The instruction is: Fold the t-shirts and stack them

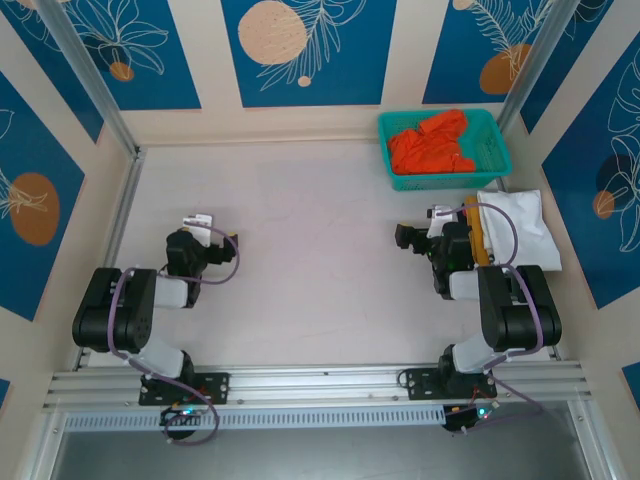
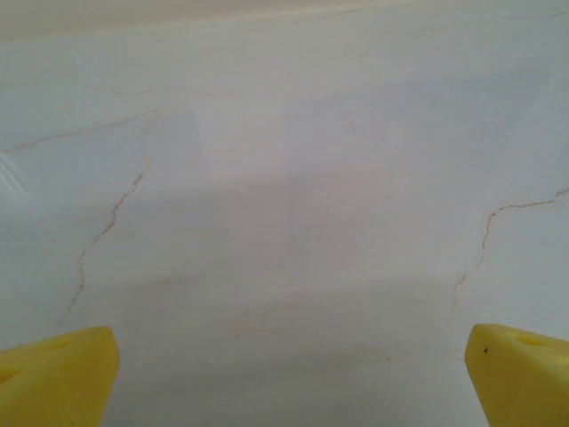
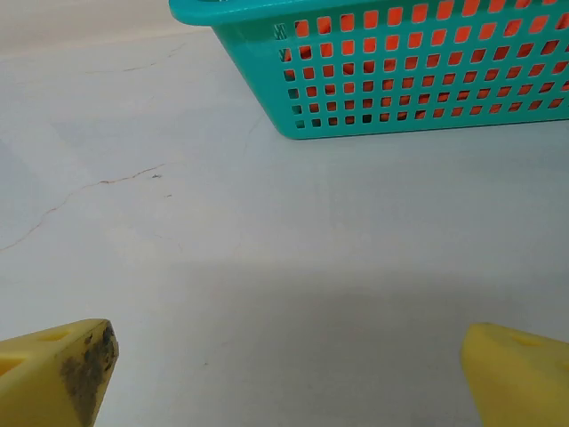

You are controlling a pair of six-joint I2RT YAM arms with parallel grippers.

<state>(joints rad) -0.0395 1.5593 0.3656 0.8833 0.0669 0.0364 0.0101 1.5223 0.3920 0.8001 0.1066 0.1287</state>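
- One table [image 1: 320, 200], pale with thin cracks.
- Two arms; one left gripper [image 2: 289, 369], one right gripper [image 3: 284, 369]. Both sets of jaws stand wide apart above bare tabletop.
- One teal basket [image 1: 492, 160] at the far right corner, ahead and right of the right gripper and apart from it.
- One folded stack of t-shirts [image 1: 520, 230], white on top with a mustard edge, beside the right arm.
- One orange-red t-shirt [image 1: 430, 145], crumpled inside the basket and well apart from the left gripper.
- One white tag [image 1: 200, 218] on the left wrist, print too small to read.
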